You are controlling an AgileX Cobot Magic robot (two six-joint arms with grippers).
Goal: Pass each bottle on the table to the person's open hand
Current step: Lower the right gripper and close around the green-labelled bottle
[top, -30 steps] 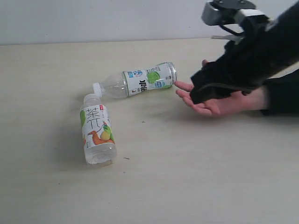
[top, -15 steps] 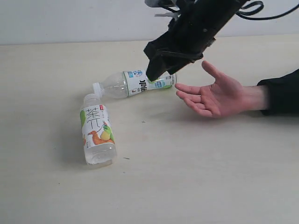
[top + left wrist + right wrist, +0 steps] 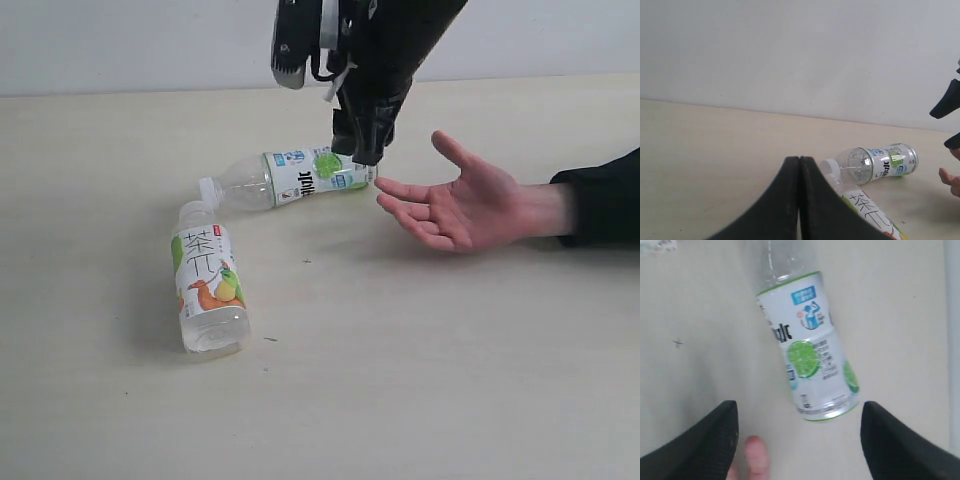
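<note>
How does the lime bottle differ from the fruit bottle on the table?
The lime bottle lies crosswise, base beside the hand; the fruit bottle points its cap away from the exterior camera. The open right claw hangs over the lime bottle, not the fruit bottle. Both lie flat, clear, white-capped.

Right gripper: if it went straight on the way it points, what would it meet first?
The right gripper would most likely meet the lime bottle near its base, which its wrist view frames between the open jaws. The hand lies close beside; depth is unclear.
</note>
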